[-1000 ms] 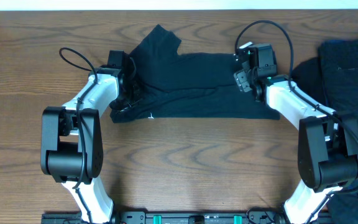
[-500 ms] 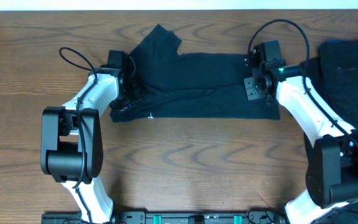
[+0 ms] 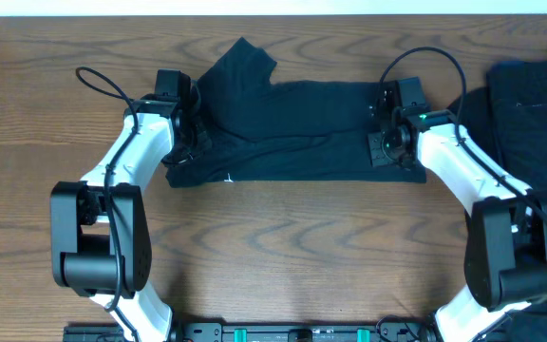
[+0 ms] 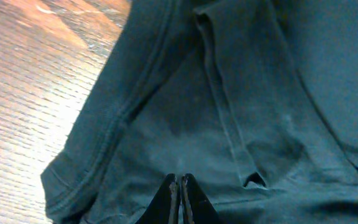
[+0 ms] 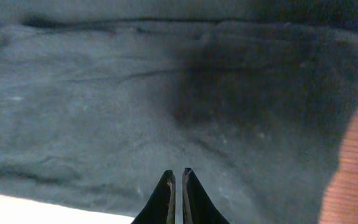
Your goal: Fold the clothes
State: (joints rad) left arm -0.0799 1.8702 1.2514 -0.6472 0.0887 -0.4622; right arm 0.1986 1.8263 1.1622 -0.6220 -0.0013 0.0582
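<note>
The dark navy soft fabric T-shirt [image 3: 292,128] lies stretched sideways across the far middle of the brown wooden worktop [image 3: 292,247], one sleeve poking up. Left gripper [image 4: 178,180] is down at its left end, jaws together, tips just above the cloth. Right gripper [image 5: 177,174] sits at the right end, jaws together too. Whether the right one pinches fabric, I cannot tell. Another dark navy garment [image 3: 539,104] lies at the right edge.

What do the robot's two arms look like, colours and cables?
The left arm and right arm have white links and bulky black joints. A black cable loops over each wrist; the right shows a green light. Fingers are dark, tapering to points.
</note>
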